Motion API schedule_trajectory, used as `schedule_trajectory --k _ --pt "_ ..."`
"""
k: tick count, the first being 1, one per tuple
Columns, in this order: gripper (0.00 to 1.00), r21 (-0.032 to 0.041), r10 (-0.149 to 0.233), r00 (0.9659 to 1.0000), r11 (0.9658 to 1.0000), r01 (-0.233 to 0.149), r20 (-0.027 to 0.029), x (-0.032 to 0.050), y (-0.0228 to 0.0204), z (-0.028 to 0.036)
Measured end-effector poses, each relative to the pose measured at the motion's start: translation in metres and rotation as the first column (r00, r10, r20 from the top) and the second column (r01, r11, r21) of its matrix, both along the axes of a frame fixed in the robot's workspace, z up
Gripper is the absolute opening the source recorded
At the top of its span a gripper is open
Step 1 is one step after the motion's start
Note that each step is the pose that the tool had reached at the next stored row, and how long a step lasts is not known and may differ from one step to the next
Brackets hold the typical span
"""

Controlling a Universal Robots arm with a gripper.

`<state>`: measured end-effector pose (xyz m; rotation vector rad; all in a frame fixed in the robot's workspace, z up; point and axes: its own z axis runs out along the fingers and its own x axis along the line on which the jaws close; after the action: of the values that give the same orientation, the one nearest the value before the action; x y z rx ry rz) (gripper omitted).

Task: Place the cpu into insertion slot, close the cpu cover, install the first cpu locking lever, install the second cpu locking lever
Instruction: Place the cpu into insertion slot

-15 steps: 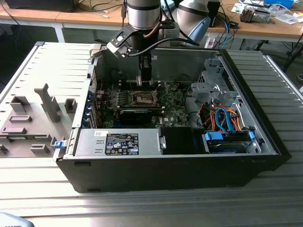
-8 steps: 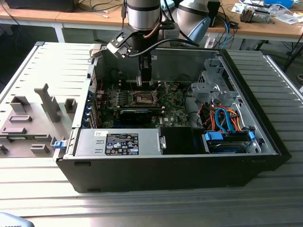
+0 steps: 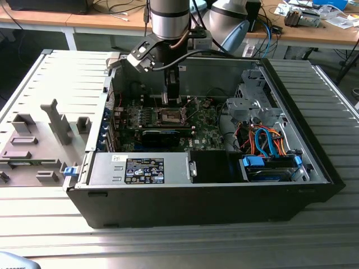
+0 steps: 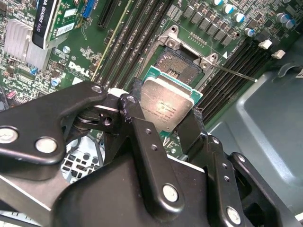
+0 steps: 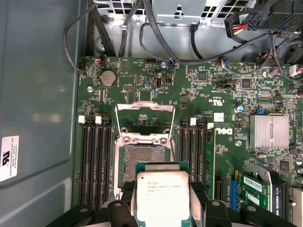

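Gripping a seemingly light, stiff, delicate chip (image 5: 162, 196) by opposite edges in part-open claw (image 4: 165, 109), socket (image 3: 171, 116) at six o'clock, exterior view.

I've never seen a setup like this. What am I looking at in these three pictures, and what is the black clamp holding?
A robot arm reaches down into an open computer case lying on a table; the exterior view shows this from outside. Both wrist views come from cameras riding on the arm, looking at the green motherboard. The black gripper pinches the cpu, a flat silver chip, by its edges, close to the insertion slot, which is empty. The cpu cover, a metal frame, stands open.
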<state>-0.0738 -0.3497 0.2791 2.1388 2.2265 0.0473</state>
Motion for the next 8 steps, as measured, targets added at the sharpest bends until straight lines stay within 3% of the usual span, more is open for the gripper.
schedule_trajectory --k 8 --pt "0.55 0.0 0.0 1.0 1.0 0.0 0.0 0.0 0.0 -0.0019"
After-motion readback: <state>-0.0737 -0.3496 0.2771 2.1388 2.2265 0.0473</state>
